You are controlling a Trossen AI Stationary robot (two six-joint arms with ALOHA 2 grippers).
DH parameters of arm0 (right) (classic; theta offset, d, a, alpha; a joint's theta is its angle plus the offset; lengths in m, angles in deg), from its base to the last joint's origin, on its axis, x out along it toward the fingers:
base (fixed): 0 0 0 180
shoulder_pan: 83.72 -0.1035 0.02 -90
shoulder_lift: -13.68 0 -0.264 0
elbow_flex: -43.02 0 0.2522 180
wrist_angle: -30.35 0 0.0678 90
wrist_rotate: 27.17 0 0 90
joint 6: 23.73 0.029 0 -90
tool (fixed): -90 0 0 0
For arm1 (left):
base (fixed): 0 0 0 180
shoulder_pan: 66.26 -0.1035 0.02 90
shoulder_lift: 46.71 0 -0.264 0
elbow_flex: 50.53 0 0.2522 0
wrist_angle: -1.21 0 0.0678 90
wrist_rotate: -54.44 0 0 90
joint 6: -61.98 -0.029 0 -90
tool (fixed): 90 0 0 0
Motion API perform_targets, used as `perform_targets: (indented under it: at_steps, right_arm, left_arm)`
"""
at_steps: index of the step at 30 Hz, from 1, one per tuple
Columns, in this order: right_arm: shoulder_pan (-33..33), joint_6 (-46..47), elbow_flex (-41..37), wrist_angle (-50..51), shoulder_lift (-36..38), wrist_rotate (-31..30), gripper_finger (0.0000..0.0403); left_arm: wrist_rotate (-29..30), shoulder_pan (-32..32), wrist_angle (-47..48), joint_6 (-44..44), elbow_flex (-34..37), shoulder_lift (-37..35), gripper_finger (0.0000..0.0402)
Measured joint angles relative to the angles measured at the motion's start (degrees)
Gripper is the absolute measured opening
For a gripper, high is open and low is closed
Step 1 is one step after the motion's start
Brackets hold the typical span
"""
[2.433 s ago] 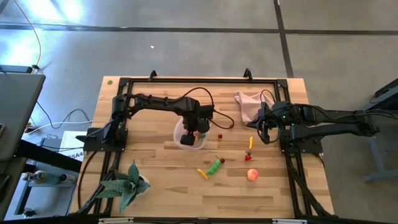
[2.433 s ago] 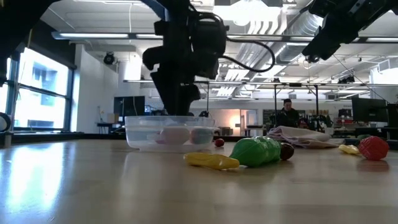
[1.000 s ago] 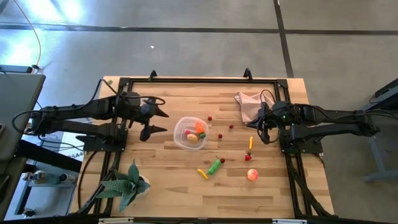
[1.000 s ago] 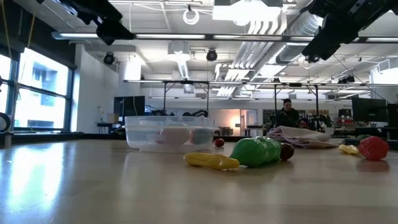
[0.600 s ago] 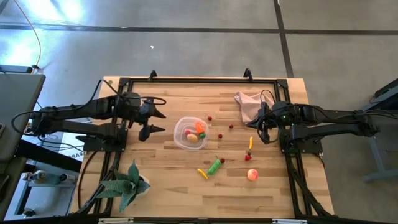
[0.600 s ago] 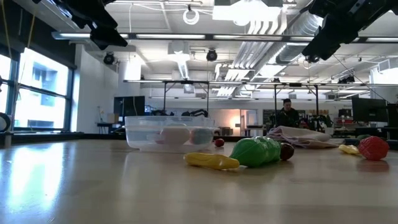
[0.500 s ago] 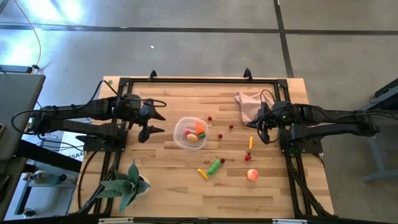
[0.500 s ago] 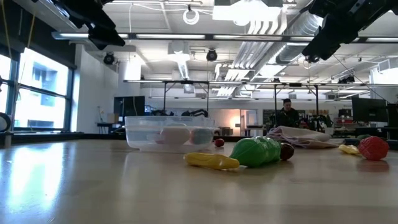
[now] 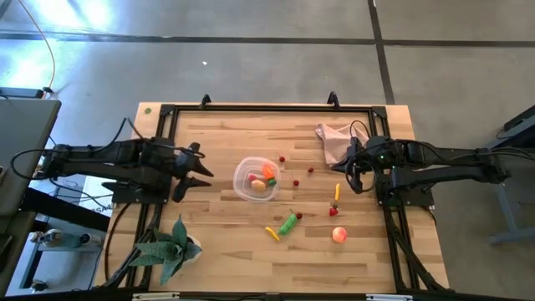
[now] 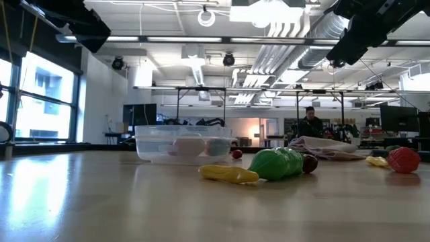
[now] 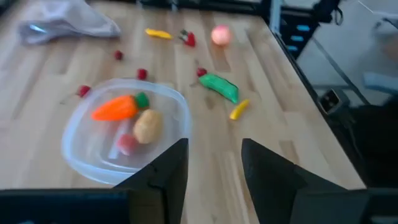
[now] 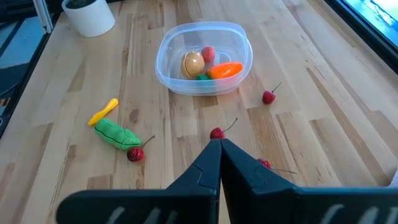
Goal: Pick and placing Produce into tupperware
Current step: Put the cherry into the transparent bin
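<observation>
The clear tupperware (image 9: 257, 180) stands mid-table and holds an orange carrot (image 11: 115, 107), a tan lump (image 11: 147, 125) and a pink-red piece (image 11: 126, 144). It also shows in the right wrist view (image 12: 203, 57). A green pepper (image 9: 288, 223), a yellow piece (image 9: 272, 233), a peach fruit (image 9: 339, 236), another yellow piece (image 9: 338, 191) and small red berries (image 9: 296, 182) lie on the wood to its right. My left gripper (image 9: 194, 171) is open and empty, left of the tub. My right gripper (image 9: 358, 176) is shut and empty at the table's right.
A pink cloth (image 9: 336, 138) lies at the far right. A green spiky plant in a white pot (image 9: 171, 247) stands at the near left corner. Black frame rails (image 9: 159, 150) run along the table's edges. Bare wood lies between my left gripper and the tub.
My left gripper has drawn back from above the tupperware toward the table's left edge, and in the last second it has gone a little farther left and toward the near edge, staying open. The tub and the produce have not moved.
</observation>
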Motion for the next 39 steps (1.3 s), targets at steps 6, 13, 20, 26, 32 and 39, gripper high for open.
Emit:
perform_targets:
  at_steps: [6,13,20,26,32,39]
  right_arm:
    - [0.0,0.0,0.0,0.0,0.0,0.0,0.0]
    - [0.0,-0.1,0.0,0.0,0.0,0.0,0.0]
    - [0.0,-0.1,0.0,0.0,0.0,0.0,0.0]
    - [0.0,-2.4,0.0,-0.1,0.0,-0.3,0.0]
    - [0.0,7.3,0.0,-0.8,0.0,-0.3,0.0]
    - [0.0,12.4,0.0,-7.5,0.0,-0.5,0.0]
  left_arm:
    - [2.9,0.0,0.0,-1.3,0.4,-3.8,0.0124]
    - [0.8,0.0,0.9,-4.9,0.4,-1.8,0.0124]
    - [2.8,0.0,1.5,-0.5,0.4,1.4,0.0122]
    - [2.8,0.0,1.4,-0.1,0.4,2.6,0.0124]
    - [2.8,0.0,1.3,-0.2,0.4,2.7,0.0123]
    - [2.8,0.0,1.4,-0.3,0.4,2.7,0.0122]
